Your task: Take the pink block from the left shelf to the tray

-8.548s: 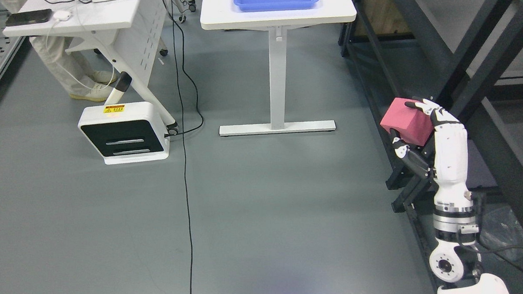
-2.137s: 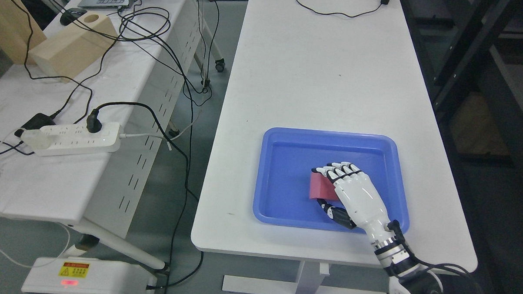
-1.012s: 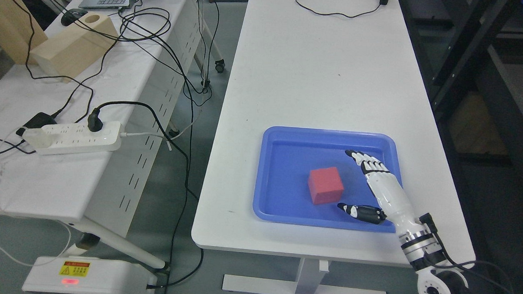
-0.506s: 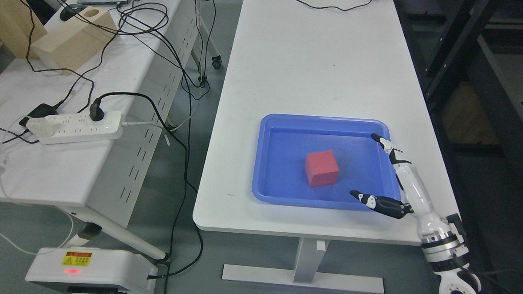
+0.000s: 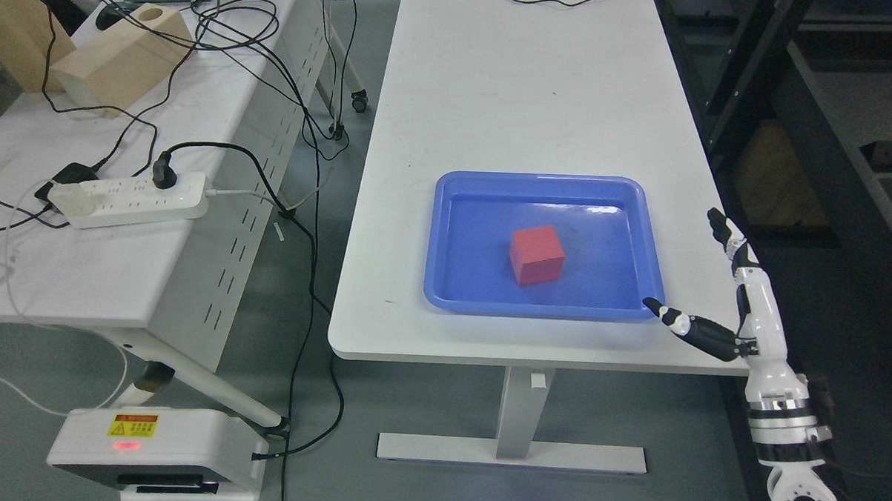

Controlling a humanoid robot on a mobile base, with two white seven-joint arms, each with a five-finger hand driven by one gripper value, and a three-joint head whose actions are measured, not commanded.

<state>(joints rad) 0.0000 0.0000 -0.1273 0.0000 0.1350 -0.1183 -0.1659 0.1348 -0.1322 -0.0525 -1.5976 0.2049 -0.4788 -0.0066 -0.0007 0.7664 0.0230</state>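
Note:
The pink block (image 5: 536,255), a reddish-pink cube, rests alone on the floor of the blue tray (image 5: 459,299), which sits near the front edge of the white table (image 5: 525,97). My right hand (image 5: 694,270) hovers off the tray's right side by the table's front right corner, open, fingers straight and thumb stretched toward the tray, holding nothing. It is well apart from the block. No left hand shows.
A dark metal shelf (image 5: 814,108) stands close on the right, behind my right arm. To the left is a second white table (image 5: 67,267) with a power strip (image 5: 125,198), tangled cables and a wooden box (image 5: 119,57). A white floor unit (image 5: 160,455) lies at lower left.
My right hand let go of the block in the tray, opened and drew back to the right, off the tray. The view has shifted, so the camera moved too.

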